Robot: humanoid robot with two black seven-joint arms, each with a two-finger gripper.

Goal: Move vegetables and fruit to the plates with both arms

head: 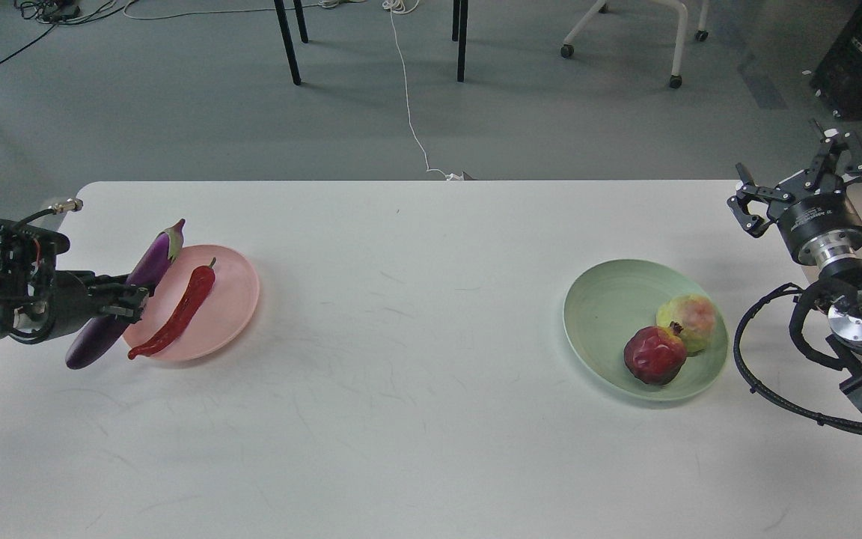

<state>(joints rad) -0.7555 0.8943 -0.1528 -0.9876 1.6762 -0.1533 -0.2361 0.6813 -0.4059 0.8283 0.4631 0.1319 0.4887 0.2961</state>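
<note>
The purple eggplant point(153, 256) slants along the left rim of the pink plate point(233, 288), cap end up and far, blunt end low by the table left of the plate. My left gripper point(129, 300) is shut around its middle. The red chili pepper point(180, 313) lies on the pink plate beside it. The dark red pomegranate point(653, 355) and the yellow-green fruit point(689, 318) sit together in the mint green plate point(607, 299). My right gripper point(801, 180) is open and empty, raised past the table's far right corner.
The white table point(416, 374) spans the view. Chair and table legs point(287, 41) and a white cable point(408, 97) are on the floor beyond the far edge. My right arm's looped cable point(764, 389) hangs over the table's right edge.
</note>
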